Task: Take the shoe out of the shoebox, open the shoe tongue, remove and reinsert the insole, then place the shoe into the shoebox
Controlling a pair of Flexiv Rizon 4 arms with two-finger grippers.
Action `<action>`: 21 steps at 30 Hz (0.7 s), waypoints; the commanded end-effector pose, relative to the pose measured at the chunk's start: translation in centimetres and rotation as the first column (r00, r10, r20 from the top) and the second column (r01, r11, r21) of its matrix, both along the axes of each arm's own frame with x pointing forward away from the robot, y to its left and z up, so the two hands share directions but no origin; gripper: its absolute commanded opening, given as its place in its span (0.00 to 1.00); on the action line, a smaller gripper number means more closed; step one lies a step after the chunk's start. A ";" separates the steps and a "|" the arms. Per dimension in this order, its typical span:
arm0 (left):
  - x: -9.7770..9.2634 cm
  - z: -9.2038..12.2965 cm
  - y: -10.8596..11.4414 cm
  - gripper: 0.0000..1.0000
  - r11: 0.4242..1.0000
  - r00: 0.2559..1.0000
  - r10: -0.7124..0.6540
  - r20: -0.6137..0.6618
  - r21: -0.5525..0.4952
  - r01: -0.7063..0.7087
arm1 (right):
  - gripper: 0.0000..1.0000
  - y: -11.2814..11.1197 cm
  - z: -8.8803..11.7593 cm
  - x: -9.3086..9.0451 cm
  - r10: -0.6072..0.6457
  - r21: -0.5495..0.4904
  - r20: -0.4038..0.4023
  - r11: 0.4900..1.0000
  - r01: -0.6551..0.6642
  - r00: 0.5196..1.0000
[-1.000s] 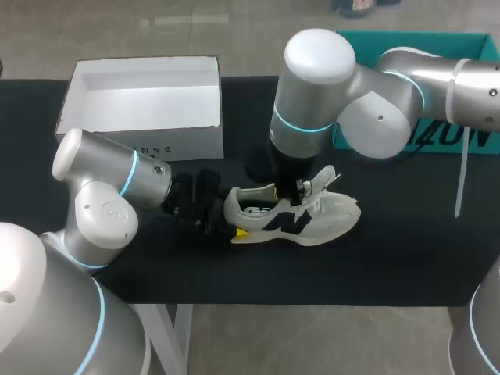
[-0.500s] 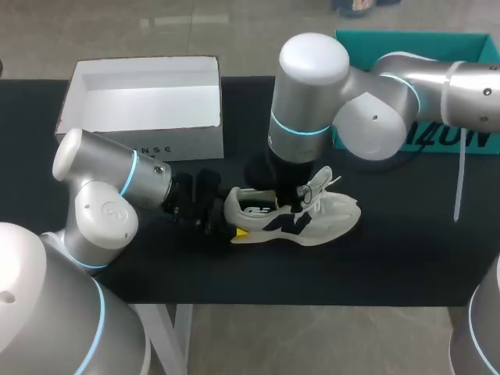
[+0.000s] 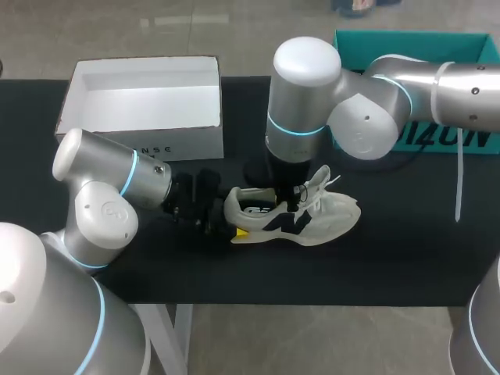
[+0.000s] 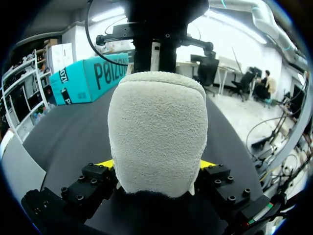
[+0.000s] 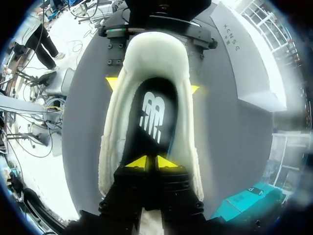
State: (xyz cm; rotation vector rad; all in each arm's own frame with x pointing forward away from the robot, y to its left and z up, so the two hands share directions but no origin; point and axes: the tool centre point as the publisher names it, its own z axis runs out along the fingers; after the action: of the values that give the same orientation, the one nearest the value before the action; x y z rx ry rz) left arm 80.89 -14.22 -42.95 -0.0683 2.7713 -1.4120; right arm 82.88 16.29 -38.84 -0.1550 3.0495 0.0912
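Plainly the insole step is in hand. At far left the white shoebox [image 3: 141, 101] sits open near the table's back edge. In front of it, the left gripper [image 4: 156, 169] pinches the heel from both sides, pinning the shoe [image 3: 295, 212] on its sole on the black table [image 3: 391, 258]. The shoe lies near the box but is not touching it. The right gripper [image 5: 147, 162] is down in the shoe's mouth with its tips pressed together on the black insole [image 5: 151, 110] — whether a fold is caught between them I cannot tell.

Done well, I judge, the left holds firm while the right draws the insole up and back toward the heel, so the forefoot slides out from under the tongue without snagging the laces [image 3: 322, 181].

For room, bare table lies in front of the shoe and to the right of its toe — the better place to lay the insole. The front edge is not far off, and the teal box [image 3: 469, 45] crowds the back right under the right arm.
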 end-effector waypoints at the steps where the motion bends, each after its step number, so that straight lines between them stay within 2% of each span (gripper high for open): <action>1: 0.0 -0.1 0.0 0.00 1.000 1.000 0.001 0.001 0.001 -0.001 | 0.22 -0.2 -0.7 0.2 -0.033 0.018 0.021 0.999 0.033 0.999; 5: 0.0 -0.1 0.0 0.00 1.000 1.000 0.001 0.001 0.001 -0.001 | 0.23 -0.3 -0.9 0.5 -0.057 0.033 0.017 0.998 0.057 0.998; 21: 0.0 -0.1 0.0 0.00 1.000 1.000 0.001 0.001 0.001 -0.001 | 0.41 0.0 -1.8 1.0 -0.137 0.047 0.000 0.989 0.137 0.991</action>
State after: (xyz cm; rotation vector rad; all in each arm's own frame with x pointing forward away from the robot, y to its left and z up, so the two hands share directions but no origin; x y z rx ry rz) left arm 80.96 -14.24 -42.93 -0.0695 2.7704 -1.4127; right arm 83.57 16.12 -40.10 0.0558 3.0386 0.1508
